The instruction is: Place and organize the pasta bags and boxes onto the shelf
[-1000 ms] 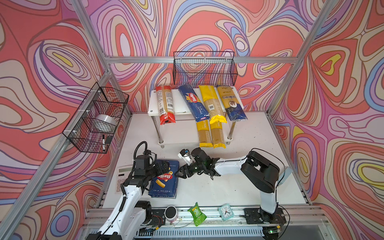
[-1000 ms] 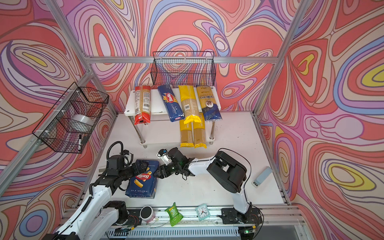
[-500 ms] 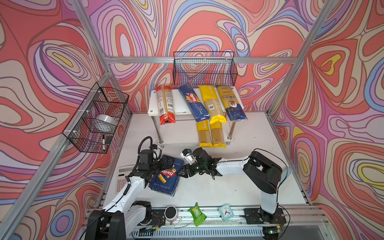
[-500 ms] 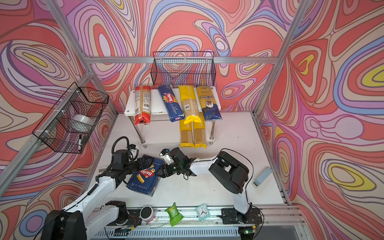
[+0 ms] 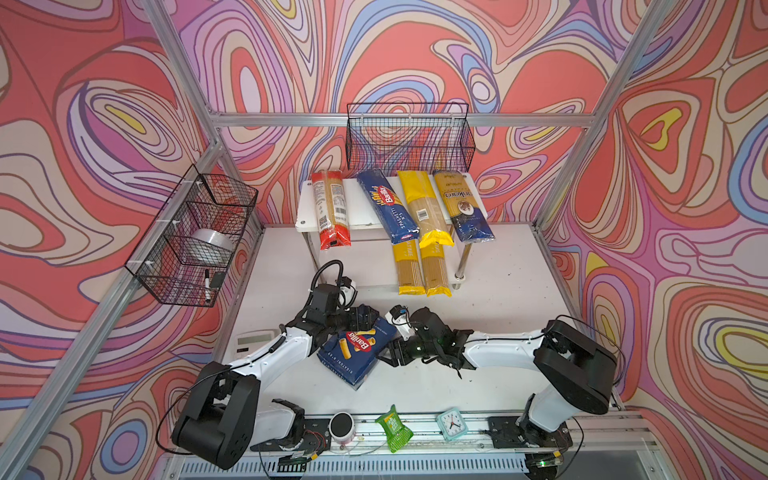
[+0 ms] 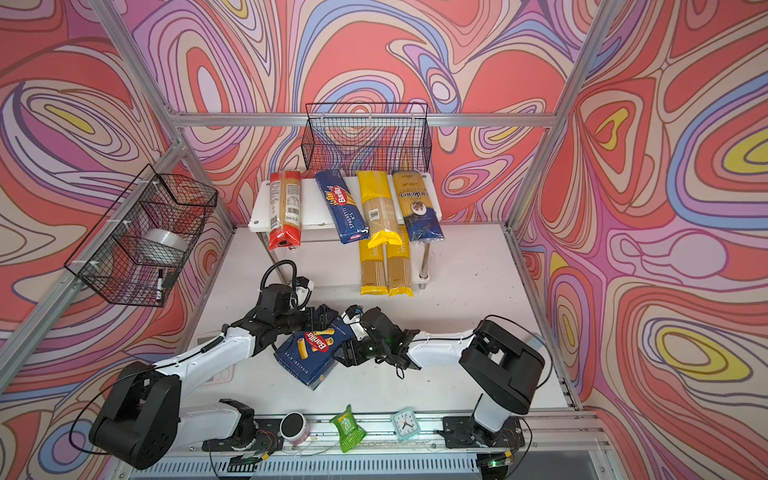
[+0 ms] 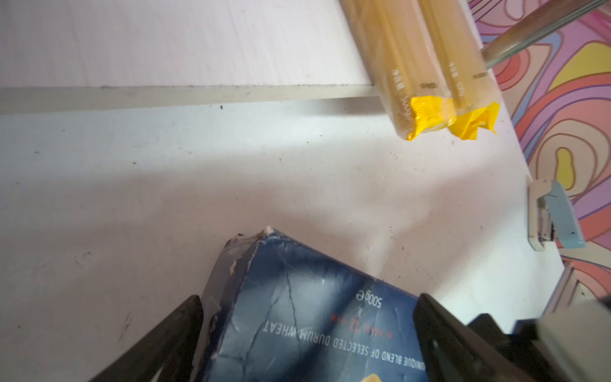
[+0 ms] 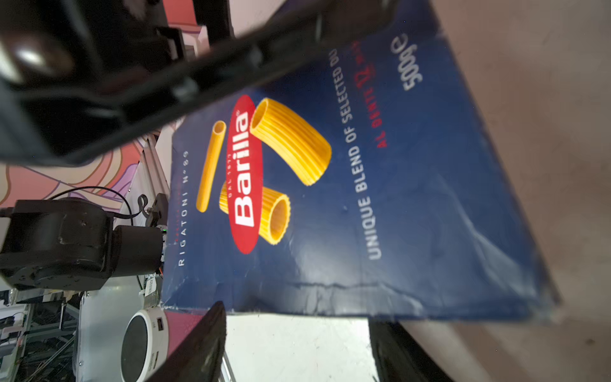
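The wide dark blue rigatoni box [image 5: 356, 351] [image 6: 312, 353] sits at the table's middle front, turned askew flat on the table. My left gripper [image 5: 362, 319] [image 6: 322, 318] [image 7: 309, 299] is open at its far end, one finger on each side. My right gripper [image 5: 392, 355] [image 6: 348, 353] [image 8: 297, 317] stands open at the box's right edge, with bare table between its fingers. On the white shelf [image 5: 305, 208] [image 6: 259, 208], the top tier holds a red bag [image 5: 330, 212], the spaghetti box [image 5: 386, 205], a yellow bag [image 5: 424, 208] and a gold-and-blue bag [image 5: 461, 205]. Two yellow bags [image 5: 422, 270] [image 7: 429, 66] lie on the lower tier.
A black wire basket [image 5: 409, 137] hangs behind the shelf. Another [image 5: 191, 237] on the left wall holds a tape roll. A calculator [image 5: 253, 343] lies at the left edge. A speaker [image 5: 341, 426], a green packet [image 5: 392, 428] and a small clock [image 5: 451, 424] line the front rail.
My left gripper has pushed the rigatoni box right and away from the front edge, turning it. The right gripper has stayed beside the box's right edge, open as before.
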Available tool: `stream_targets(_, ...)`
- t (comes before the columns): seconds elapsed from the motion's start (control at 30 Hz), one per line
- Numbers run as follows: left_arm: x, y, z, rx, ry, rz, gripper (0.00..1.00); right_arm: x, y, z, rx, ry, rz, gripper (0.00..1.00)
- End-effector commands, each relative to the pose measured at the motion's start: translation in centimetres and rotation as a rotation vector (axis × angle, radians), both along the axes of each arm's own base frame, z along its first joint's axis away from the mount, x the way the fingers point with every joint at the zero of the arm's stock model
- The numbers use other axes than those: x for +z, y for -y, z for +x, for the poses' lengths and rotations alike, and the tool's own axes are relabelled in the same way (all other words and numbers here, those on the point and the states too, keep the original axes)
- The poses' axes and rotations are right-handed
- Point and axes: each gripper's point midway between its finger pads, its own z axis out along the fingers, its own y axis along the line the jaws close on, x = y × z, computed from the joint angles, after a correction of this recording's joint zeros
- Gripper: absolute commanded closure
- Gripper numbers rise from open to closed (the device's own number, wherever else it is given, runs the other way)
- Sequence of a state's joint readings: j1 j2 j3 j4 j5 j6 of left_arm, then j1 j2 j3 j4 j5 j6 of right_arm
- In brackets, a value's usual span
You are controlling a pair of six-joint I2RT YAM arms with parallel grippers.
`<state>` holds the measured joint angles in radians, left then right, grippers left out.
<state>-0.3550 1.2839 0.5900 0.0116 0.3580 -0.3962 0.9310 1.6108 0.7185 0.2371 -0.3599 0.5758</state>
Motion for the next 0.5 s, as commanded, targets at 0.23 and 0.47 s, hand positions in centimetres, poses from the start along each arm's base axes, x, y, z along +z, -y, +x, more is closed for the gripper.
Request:
stream_targets(0.23,2.1,-5.0,-2.2,0.175,-0.038,0.157,0.00,1.0,1.8,-1.1,0.076,0.064,-0.097,0.28)
stream_targets(0.47,2.0,-7.8,-5.7,0.305,-0.039,0.146,0.00,0.5,-1.0,-3.7,0.255,-0.041,-0.024,0.30)
